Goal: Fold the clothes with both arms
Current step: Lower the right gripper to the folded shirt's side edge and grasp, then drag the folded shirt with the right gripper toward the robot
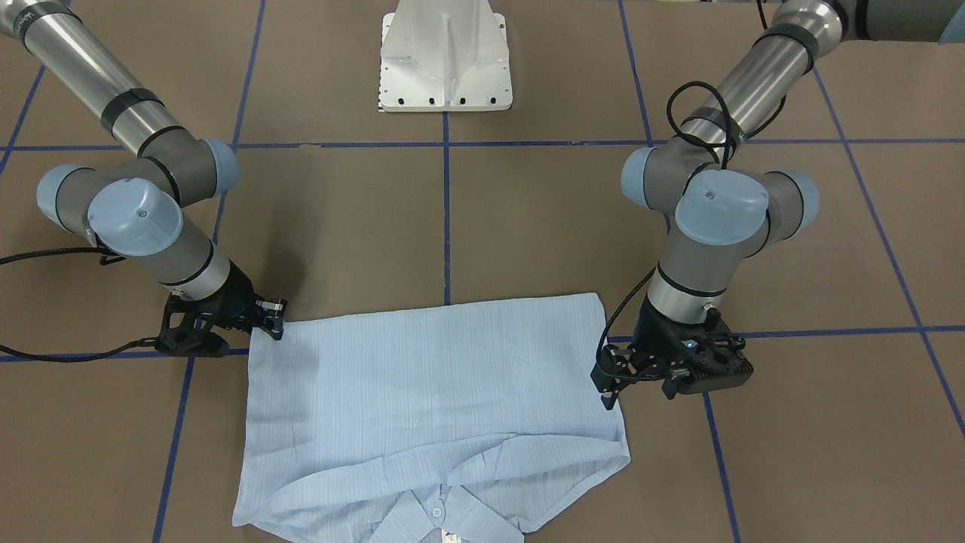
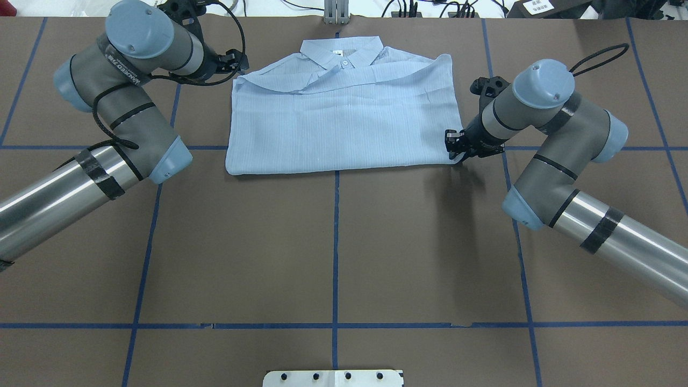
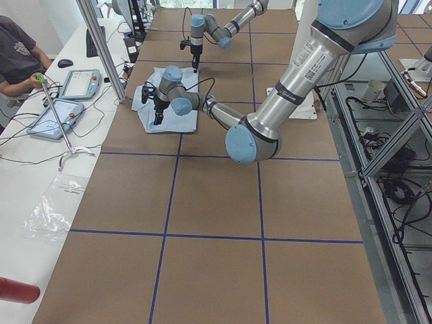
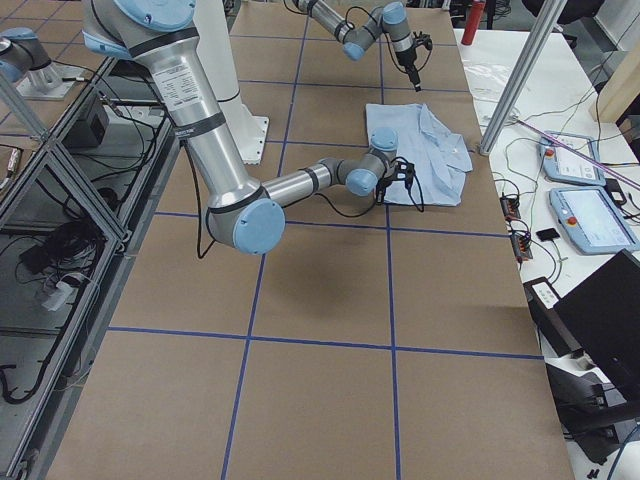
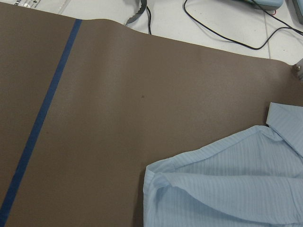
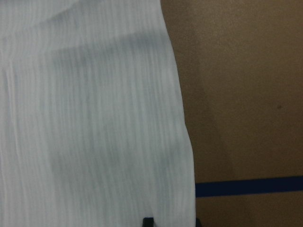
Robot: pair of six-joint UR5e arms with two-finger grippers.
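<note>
Right gripper: tips sit at the near right corner of the shirt, touching or just over the fabric edge. The jaws are parted. In the right wrist view only two small black tips show at the bottom, one over the fabric, one just past its right edge. The shirt's right edge runs down that view, with bare table beside it and a blue tape line crossing.

Left gripper: fingers point down at the shirt's left edge, toward the far corner. The jaws are wide open. The left wrist view shows no fingers, only the rolled-over far left corner of the shirt, with bare brown surface beside it.

Shirt: folded into a wide rectangle on the far half of the table, lying across the centre tape line. The collar and one white button are at the far edge, close to the table's far rim. The near edge is a straight fold.

Open room: wide bare surface lies between the near fold and the pedestal base. Both arms reach in from the outer sides, elbows well apart.
</note>
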